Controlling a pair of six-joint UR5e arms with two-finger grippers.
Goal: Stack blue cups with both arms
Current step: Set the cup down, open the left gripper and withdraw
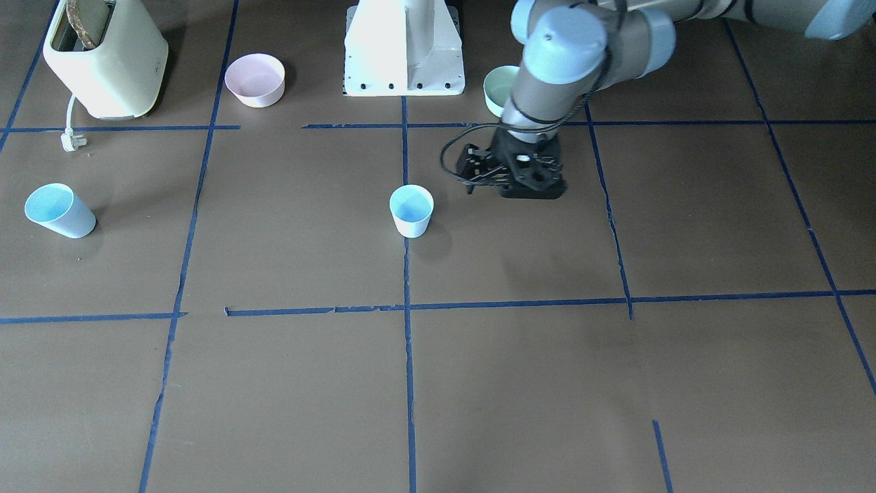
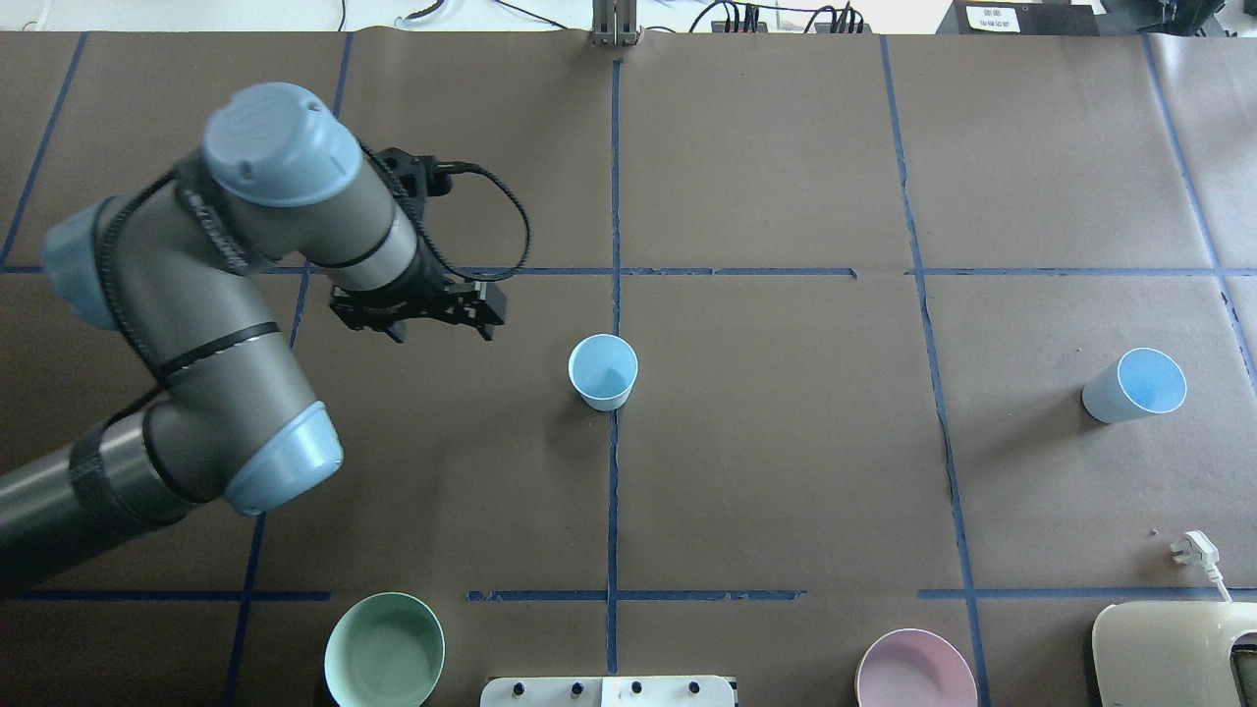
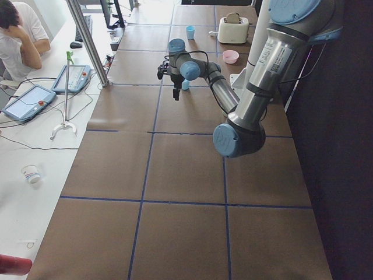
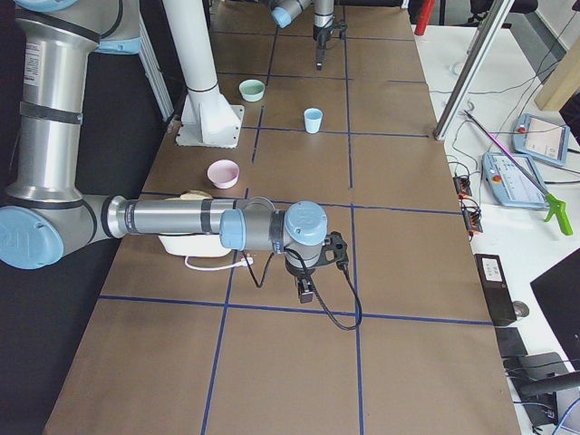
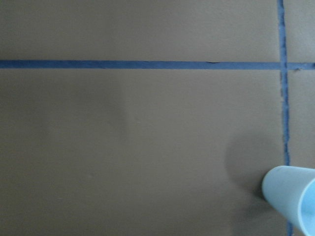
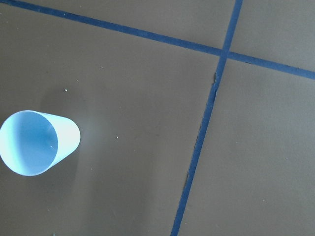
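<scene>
Overhead exterior — centre blue cup (image 2: 602,371) empty, outer blue cup (image 2: 1134,385) empty, left end effector (image 2: 417,306) — opening unclear.

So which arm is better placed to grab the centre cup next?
Left. The left gripper hovers close beside the centre cup, which shows in its wrist view; the right wrist view shows only the other cup.

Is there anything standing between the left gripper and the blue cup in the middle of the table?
No, nothing visible stands in the way. Between the left gripper and the middle blue cup there is only bare table.
</scene>
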